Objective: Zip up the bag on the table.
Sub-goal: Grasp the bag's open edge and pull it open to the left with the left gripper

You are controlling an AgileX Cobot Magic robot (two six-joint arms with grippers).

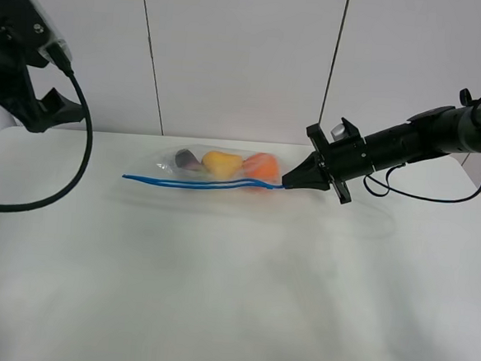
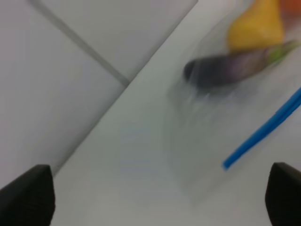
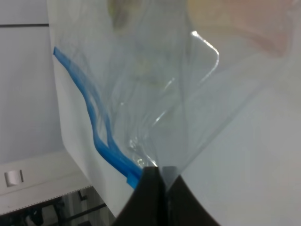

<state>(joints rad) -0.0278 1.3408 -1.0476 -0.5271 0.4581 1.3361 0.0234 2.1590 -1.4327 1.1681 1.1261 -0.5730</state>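
One end of the bag (image 1: 224, 173), lying far-centre on the table (image 1: 216, 294), is pinched in the closed right gripper (image 1: 290, 183); its blue zipper strip (image 1: 191, 182) runs leftward from there toward the left gripper (image 1: 54, 111), raised, jaws spread, well apart.

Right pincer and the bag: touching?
Touching. The right wrist view shows the right pincer closed on the bag, its clear film pinched between the tips beside the end of the blue zipper strip.
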